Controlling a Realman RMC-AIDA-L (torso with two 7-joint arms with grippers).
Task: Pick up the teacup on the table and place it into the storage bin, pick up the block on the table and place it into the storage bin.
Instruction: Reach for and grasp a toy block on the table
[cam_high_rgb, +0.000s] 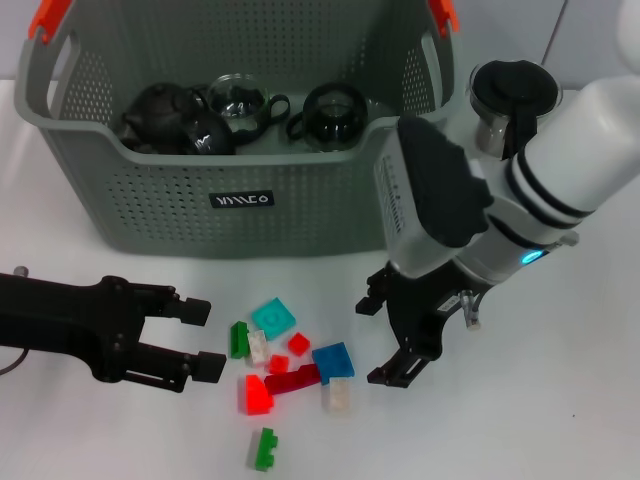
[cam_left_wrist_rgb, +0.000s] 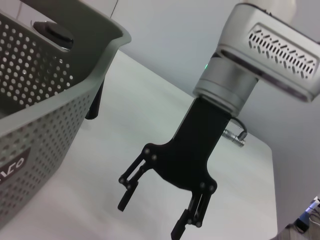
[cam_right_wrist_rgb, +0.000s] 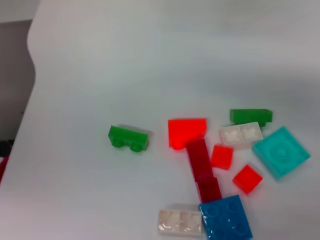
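Observation:
The storage bin (cam_high_rgb: 150, 190) stands at the back, grey-green with orange-red handle tops, holding a dark teapot (cam_high_rgb: 160, 112) and dark and glass teacups (cam_high_rgb: 335, 112). A glass cup with a black lid (cam_high_rgb: 500, 95) stands on the table by the bin's right end, partly behind my right arm. Several blocks lie in front of the bin, among them a teal one (cam_high_rgb: 272, 318), a blue one (cam_high_rgb: 333, 361) and a bright red one (cam_high_rgb: 256, 395). My left gripper (cam_high_rgb: 205, 340) is open just left of them. Just right of them is my right gripper (cam_high_rgb: 378, 340), also open and empty.
The left wrist view shows the bin's corner (cam_left_wrist_rgb: 60, 95) and my right gripper (cam_left_wrist_rgb: 150, 218) open above bare table. In the right wrist view the blocks lie scattered: a lone green one (cam_right_wrist_rgb: 129, 138), a dark red bar (cam_right_wrist_rgb: 203, 170), a blue one (cam_right_wrist_rgb: 225, 217). The table edge (cam_right_wrist_rgb: 31, 75) is near.

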